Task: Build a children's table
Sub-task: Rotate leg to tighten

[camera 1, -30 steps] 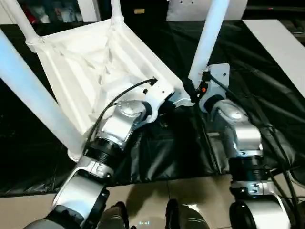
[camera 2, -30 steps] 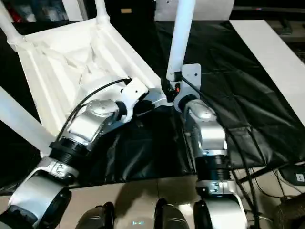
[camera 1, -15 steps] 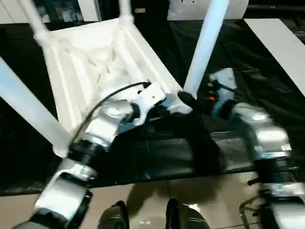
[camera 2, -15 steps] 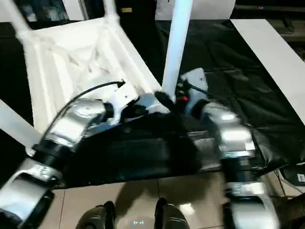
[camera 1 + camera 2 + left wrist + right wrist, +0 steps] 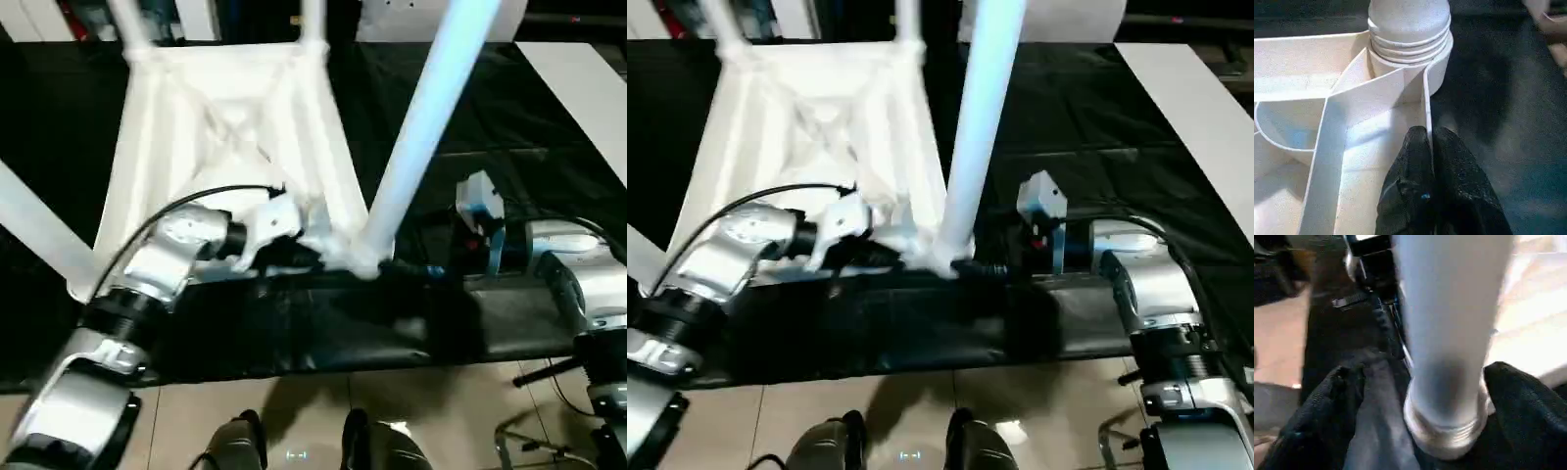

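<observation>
**A:** Where do we find the children's table (image 5: 230, 127)?

**B:** We find it upside down on the black-covered work surface (image 5: 549, 137), ribbed underside facing up. Its legs rise from the round corner sockets. The near right leg (image 5: 416, 147) stands tallest in the head views and leans toward the upper right.

**A:** What is the status of the left gripper (image 5: 1427, 147)?

**B:** We see its two black fingers pressed together on a thin upright rib of the children's table (image 5: 1426, 103), just beside the near right corner socket (image 5: 1409, 44). The rib sits between the fingers, so we record the jaws as clamped on the table. In the head views, the left forearm (image 5: 162, 259) reaches in from the lower left to that same corner.

**A:** And the right gripper (image 5: 1418, 396)?

**B:** We see its fingers (image 5: 1327, 401) spread wide, one on each side of the base of the near right leg (image 5: 1449, 323). Both fingers stand clear of the tube; we see no contact. The threaded collar (image 5: 1447, 431) at the foot of the leg lies between them.

**A:** Where does the right arm sit?

**B:** We locate the right forearm (image 5: 578, 274) at the right, over the black cover, with its wrist (image 5: 480, 220) pointing inward toward the near right leg.
</observation>
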Robot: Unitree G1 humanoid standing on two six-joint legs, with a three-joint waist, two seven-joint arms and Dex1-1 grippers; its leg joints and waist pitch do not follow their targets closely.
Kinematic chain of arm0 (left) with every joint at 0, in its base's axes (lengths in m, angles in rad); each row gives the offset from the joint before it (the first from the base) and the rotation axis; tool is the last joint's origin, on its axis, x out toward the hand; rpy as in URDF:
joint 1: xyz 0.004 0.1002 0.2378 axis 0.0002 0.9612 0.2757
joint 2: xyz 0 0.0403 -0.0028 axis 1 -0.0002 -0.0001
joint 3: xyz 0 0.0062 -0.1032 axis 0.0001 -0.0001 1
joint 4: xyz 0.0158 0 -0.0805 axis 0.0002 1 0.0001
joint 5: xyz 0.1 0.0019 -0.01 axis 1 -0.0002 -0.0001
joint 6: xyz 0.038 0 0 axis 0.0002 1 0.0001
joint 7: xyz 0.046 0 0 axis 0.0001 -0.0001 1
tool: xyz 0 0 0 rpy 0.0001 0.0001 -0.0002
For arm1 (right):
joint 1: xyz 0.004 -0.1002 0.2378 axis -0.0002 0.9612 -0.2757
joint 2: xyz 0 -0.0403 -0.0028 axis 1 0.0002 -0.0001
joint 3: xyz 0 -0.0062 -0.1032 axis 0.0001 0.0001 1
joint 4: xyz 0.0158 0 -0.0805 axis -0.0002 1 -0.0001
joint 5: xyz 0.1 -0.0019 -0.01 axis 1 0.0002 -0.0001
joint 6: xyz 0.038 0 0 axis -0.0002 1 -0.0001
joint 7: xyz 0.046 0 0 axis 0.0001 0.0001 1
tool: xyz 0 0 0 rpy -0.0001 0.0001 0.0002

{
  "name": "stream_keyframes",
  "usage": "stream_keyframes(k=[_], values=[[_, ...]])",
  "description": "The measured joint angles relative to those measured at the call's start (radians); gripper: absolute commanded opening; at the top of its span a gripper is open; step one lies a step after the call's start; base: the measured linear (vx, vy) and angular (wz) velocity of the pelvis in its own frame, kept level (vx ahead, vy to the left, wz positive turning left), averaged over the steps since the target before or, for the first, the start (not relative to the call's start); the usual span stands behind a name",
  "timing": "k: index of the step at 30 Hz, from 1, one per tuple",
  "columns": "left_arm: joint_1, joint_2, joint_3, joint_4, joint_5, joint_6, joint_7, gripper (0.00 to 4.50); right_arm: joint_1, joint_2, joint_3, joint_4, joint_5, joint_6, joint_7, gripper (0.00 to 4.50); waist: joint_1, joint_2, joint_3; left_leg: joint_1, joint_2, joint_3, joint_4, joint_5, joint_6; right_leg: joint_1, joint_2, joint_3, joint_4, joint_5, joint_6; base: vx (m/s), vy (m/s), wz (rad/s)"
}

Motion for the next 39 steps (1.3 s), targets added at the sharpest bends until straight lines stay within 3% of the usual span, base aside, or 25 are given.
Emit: stream_keyframes(k=[4, 16, 21, 24, 27, 31, 38, 39], values=[[0.008, 0.007, -0.02, -0.02, -0.003, -0.015, -0.049, 0.0, -0.008, 0.004, 0.011, 0.005, 0.018, 0.003, 0.042, 3.52, 0.009, -0.001, 0.0, 0.0, 0.0, 0.0, 0.003, 0.0, 0.0, 0.002, -0.001, 0.0, 0.001, 0.0, 0.0, 0.0, 0.0, 0.0], [0.005, 0.011, -0.032, -0.008, -0.008, -0.045, -0.081, 0.0, -0.026, -0.007, 0.044, 0.036, 0.05, 0.065, 0.142, 2.63, 0.01, -0.003, -0.001, 0.001, 0.0, 0.0, 0.005, 0.0, 0.0, 0.003, -0.001, 0.0, 0.002, 0.0, 0.0, 0.0, 0.0, 0.0], [0.004, -0.003, -0.026, -0.015, -0.018, 0.031, -0.065, 0.0, 0.009, 0.01, 0.018, -0.021, 0.059, 0.132, 0.069, 2.22, 0.012, -0.003, -0.001, 0.002, 0.0, 0.0, 0.005, 0.0, 0.0, 0.003, -0.001, 0.001, 0.004, 0.0, 0.0, 0.0, 0.0, 0.0], [-0.001, -0.022, 0.0, -0.016, -0.001, 0.103, 0.012, 0.0, 0.024, 0.057, 0.001, -0.065, 0.029, 0.149, -0.086, 2.08, 0.0, -0.003, -0.001, 0.005, 0.0, 0.0, 0.008, -0.002, -0.006, 0.005, -0.001, 0.001, 0.007, -0.003, 0.004, 0.0, 0.0, 0.0], [-0.01, -0.075, 0.037, -0.008, 0.037, 0.184, 0.157, 0.0, 0.02, 0.153, -0.053, -0.077, -0.032, 0.176, -0.324, 2.04, -0.026, -0.007, 0.001, 0.007, 0.0, -0.002, 0.009, 0.001, -0.01, 0.005, -0.001, -0.001, 0.006, -0.003, 0.005, -0.059, -0.002, -0.05], [-0.026, -0.185, 0.065, -0.004, 0.062, 0.31, 0.353, 0.0, -0.005, 0.285, -0.119, -0.088, -0.103, 0.238, -0.652, 1.97, -0.06, -0.007, 0.001, 0.003, 0.002, -0.012, 0.008, 0.001, -0.01, 0.012, -0.001, -0.018, -0.022, -0.003, 0.006, -0.029, 0.009, -0.05], [-0.045, -0.306, 0.082, 0.02, 0.103, 0.378, 0.572, 0.0, -0.022, 0.447, -0.171, -0.112, -0.179, 0.276, -1.022, 1.97, -0.064, -0.002, 0.003, 0.007, 0.004, -0.014, 0.002, 0.0, -0.01, 0.029, -0.003, -0.036, -0.057, -0.003, 0.006, 0.0, 0.0, 0.0], [-0.046, -0.317, 0.085, 0.021, 0.109, 0.378, 0.589, 0.0, -0.023, 0.464, -0.179, -0.111, -0.186, 0.268, -1.05, 2.3, -0.063, -0.002, 0.003, 0.006, 0.004, -0.014, 0.001, 0.0, -0.01, 0.029, -0.003, -0.038, -0.059, -0.003, 0.006, 0.0, 0.0, 0.0]])
